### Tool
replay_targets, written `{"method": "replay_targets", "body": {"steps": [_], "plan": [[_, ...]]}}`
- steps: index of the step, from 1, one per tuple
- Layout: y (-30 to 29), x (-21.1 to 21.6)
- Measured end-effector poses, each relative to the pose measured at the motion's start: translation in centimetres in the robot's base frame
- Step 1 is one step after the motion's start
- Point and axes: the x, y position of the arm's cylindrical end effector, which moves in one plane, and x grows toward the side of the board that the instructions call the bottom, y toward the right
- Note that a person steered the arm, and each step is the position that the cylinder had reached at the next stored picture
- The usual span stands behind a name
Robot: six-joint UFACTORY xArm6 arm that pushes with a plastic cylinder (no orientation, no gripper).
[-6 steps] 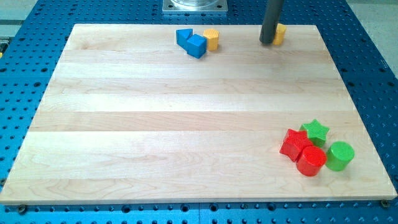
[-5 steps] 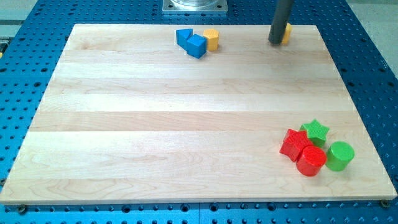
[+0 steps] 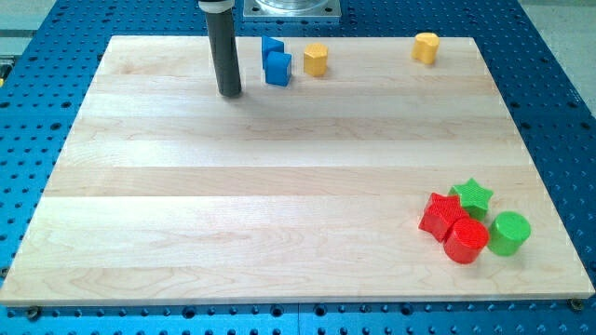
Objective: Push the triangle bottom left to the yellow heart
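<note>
my tip (image 3: 230, 92) is bare, grasping nothing, just left of the two touching blue blocks (image 3: 275, 61); yellow hexagon block (image 3: 316, 60) right of them, yellow heart (image 3: 426, 46) far right.

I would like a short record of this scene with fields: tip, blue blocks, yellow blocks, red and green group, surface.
tip: my tip rests on the board, to the view's left of the blue blocks, not touching them
blue blocks: two blue blocks together near the view's top edge; shapes unclear
yellow blocks: yellow hexagon block just right of the blue ones; yellow heart at the view's top right
red and green group: red star, red cylinder, green star, green cylinder, bottom right
surface: wooden board
</note>
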Motion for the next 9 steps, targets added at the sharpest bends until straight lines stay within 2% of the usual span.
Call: {"method": "replay_targets", "body": {"steps": [1, 3, 4, 5, 6, 8, 9], "plan": [[0.2, -0.3], [1.2, -5.8], [4.5, -6.3], [1.5, -8.7], [2.9, -10.0], [17.8, -9.7], [15.7, -11.1]]}}
